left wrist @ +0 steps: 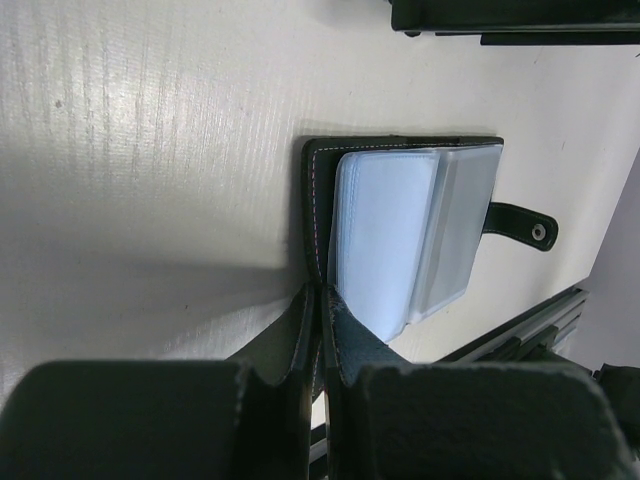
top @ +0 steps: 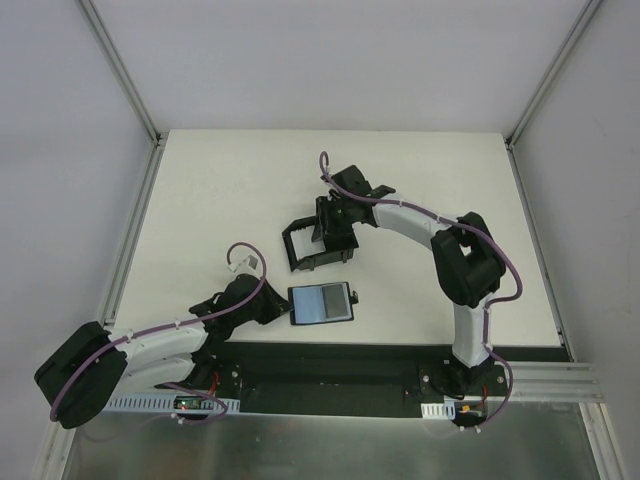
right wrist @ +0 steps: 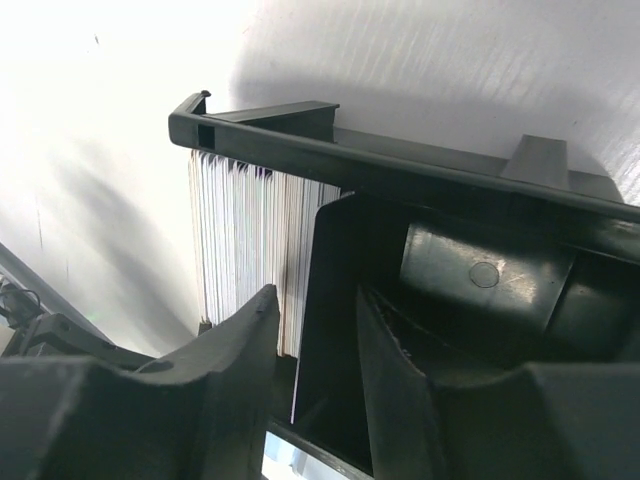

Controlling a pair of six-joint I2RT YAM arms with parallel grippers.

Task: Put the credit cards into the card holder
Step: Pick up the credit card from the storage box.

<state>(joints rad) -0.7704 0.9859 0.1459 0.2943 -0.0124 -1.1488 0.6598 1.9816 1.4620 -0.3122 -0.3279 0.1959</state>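
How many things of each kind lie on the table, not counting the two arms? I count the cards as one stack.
Card holder: 1
Black open box: 1
Stack of white cards, standing in the box: 1
Total: 3

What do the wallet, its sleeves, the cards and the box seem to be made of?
The wallet looks like matt black leather or imitation, with a stitched edge. Its sleeves: clear, glossy, bluish soft plastic. The cards: probably stiff plastic, thin white edges. The box: moulded hard plastic, black, slight sheen.
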